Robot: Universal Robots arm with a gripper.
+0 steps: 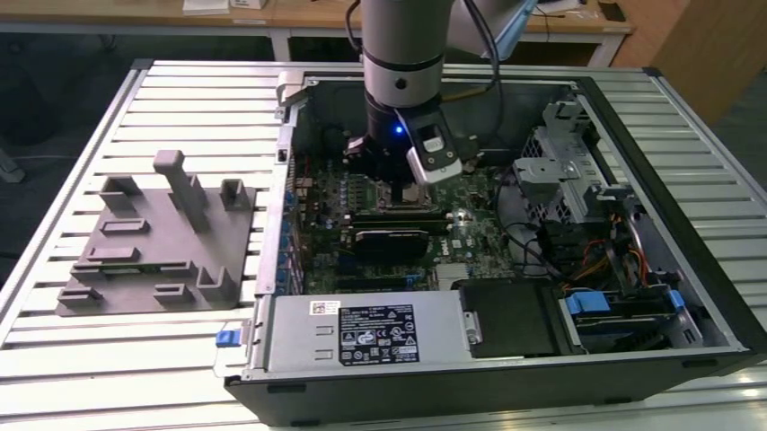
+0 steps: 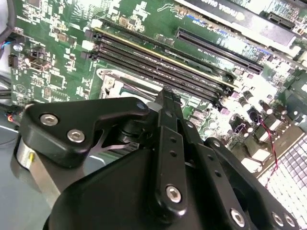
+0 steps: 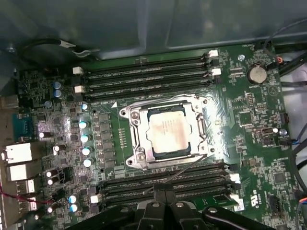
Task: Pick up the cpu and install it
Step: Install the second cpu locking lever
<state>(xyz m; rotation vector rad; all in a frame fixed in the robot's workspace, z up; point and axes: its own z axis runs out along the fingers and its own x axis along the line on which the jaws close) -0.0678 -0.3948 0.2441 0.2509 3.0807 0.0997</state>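
The cpu lies seated in the socket on the motherboard, squared to its frame; the gripper hovers above, its jaws shut on nothing.

You're in a robotics lab or test workshop. Your surface is slotted aluminium profile, the kind built for bolting down fixtures. On it lies an opened computer case, motherboard exposed, and beside it, at the exterior view's left, a grey plastic fixture block with upright tabs. Behind you stand wooden desks with papers. An industrial arm reaches into the case.
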